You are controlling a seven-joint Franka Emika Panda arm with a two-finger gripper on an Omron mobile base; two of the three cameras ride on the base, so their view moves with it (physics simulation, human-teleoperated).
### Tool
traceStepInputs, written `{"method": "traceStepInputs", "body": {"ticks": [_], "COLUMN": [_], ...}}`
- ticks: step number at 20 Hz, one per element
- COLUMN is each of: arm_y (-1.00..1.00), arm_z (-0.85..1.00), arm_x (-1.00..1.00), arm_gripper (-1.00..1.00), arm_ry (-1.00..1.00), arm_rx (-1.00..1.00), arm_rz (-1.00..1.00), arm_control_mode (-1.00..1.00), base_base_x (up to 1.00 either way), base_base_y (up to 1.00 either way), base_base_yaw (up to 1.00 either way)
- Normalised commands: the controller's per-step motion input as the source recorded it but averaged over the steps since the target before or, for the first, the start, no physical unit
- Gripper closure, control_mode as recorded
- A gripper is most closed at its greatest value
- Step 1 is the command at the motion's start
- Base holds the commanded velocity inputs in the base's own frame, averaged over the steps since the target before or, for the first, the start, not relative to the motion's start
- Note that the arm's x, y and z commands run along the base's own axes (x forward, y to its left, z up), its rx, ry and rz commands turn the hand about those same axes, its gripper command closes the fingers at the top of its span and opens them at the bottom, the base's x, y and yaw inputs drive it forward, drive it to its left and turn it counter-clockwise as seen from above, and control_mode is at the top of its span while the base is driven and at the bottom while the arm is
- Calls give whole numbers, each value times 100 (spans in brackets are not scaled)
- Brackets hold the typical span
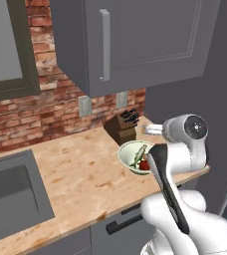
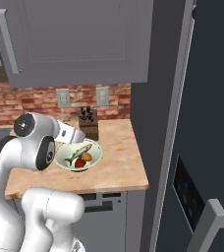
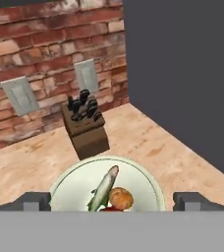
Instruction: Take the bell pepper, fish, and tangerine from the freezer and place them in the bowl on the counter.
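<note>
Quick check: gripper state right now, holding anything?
Gripper: open, holding nothing, above the bowl, where the fish, tangerine and bell pepper already lie.

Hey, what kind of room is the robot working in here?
A rendered home kitchen, by the look of it: a stone-like counter under a grey wall cabinet, a knife block against the brick backsplash, and a sink set into the counter at the left.
</note>
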Motion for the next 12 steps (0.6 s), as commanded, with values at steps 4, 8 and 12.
{"method": "traceStepInputs", "body": {"ticks": [4, 8, 12], "arm_y": [0, 13, 42], "arm_z": [100, 100, 47], "arm_x": [-100, -100, -100], "arm_gripper": [-100, -100, -100], "arm_ry": [-64, -62, -50], "arm_rx": [-1, -8, -17], "arm_rz": [0, 0, 0], "arm_control_mode": [-100, -100, -100], "base_base_x": [0, 0, 0], "base_base_y": [0, 0, 0], "base_base_yaw": [0, 0, 0]}}
